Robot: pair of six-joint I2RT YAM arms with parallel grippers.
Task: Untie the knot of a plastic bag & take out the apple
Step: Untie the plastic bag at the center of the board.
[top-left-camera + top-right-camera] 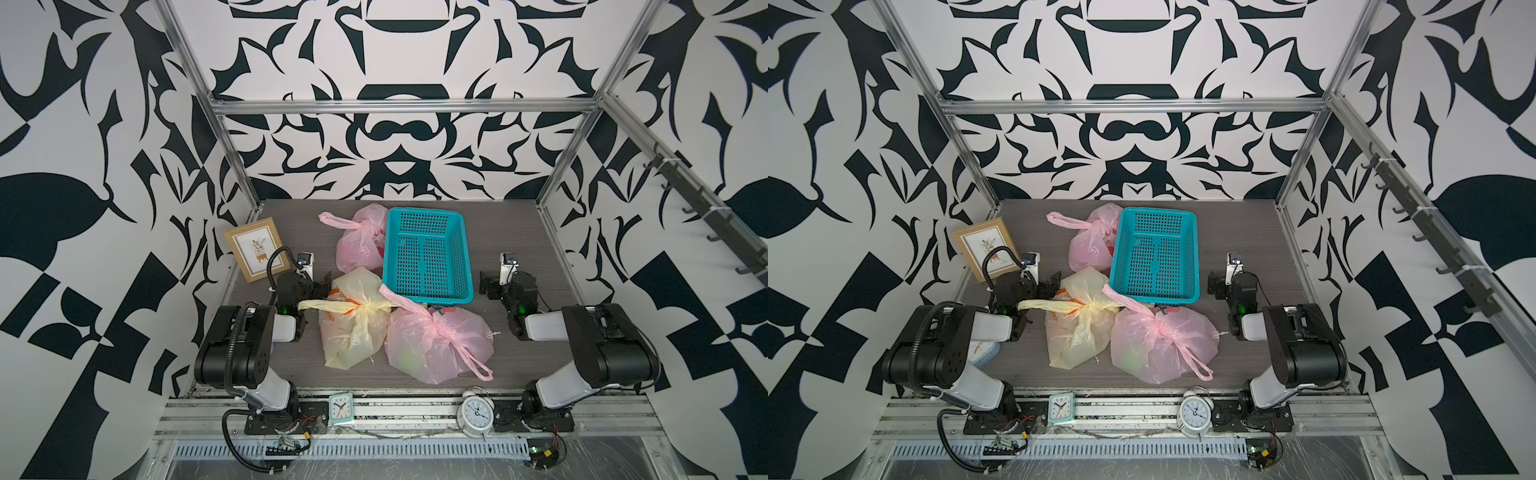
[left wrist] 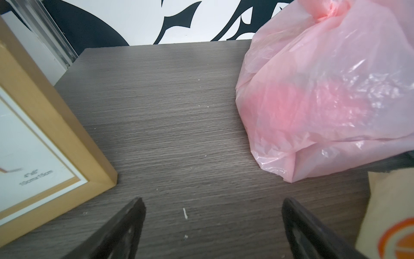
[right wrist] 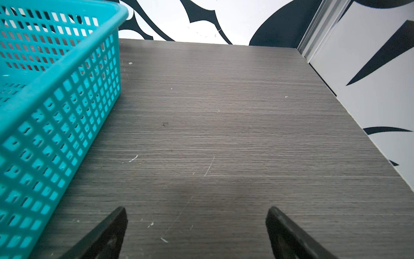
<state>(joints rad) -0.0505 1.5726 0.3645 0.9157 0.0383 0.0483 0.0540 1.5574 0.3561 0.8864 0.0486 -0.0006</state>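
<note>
Knotted translucent pink plastic bag (image 1: pixel 436 349) lies at lower centre of both top views on the grey wood-grain tabletop (image 1: pixel 291 365), touching a knotted pale yellow plastic bag (image 1: pixel 353 332). A second knotted pink bag (image 1: pixel 359 245) sits higher in frame, beside the teal perforated plastic basket (image 1: pixel 428 297).

Apple position is unconfirmed: a greenish shape shows through the lower pink bag.

Step in hand is the approach; no knot is touched yet.

Left tool (image 2: pixel 211 201) and right tool (image 3: pixel 197 210) are released and empty, with the arms folded low on either side of the bags.

The next move calls for choosing a bag and pinching a handle loop beside its knot.
</note>
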